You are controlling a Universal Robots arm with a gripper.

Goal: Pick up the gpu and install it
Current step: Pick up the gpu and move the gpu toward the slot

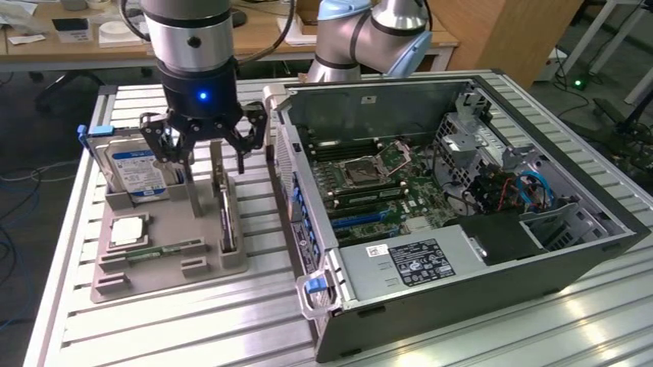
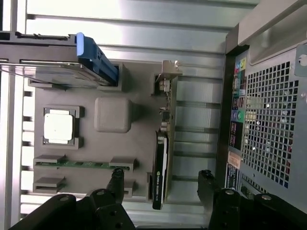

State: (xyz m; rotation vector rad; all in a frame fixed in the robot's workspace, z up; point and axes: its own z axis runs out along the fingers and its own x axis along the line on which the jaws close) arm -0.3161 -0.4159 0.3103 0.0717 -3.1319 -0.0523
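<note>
Your tool (image 1: 209, 162) hangs above the grey parts holder (image 1: 153, 271) with its jaws spread wide and nothing between them. In the wrist view the tool (image 2: 160, 173) sits with one dark finger (image 2: 115, 179) on each side of the gpu (image 2: 160, 163), lined up over the card but clear of it.

The gpu (image 1: 225, 218) stands on its long edge in a slot of the holder (image 2: 139, 143), on the side of the holder nearest the open computer case (image 1: 571, 252). Its long axis runs along that side of the holder, roughly parallel to the wall of the case (image 2: 268, 120). From the exterior view the card runs from the far end, under the tool, toward the camera. Its pale metal bracket end points to the far end, the end of the holder that has the hard drive (image 1: 138, 172). Its dark end, with a printed label, points to the near end, beside the memory stick (image 1: 164, 250). You see only the thin upper edge from above.

The hard drive (image 2: 72, 72) stands upright in its own slot, well apart from the card. A square processor chip (image 1: 128, 229) lies flat in a recess between the drive and the memory stick (image 2: 79, 164); the wrist view shows the chip (image 2: 58, 126) too. The holder and the case rest on the slatted metal desk (image 1: 204, 321), which also shows from the wrist (image 2: 144, 33).
</note>
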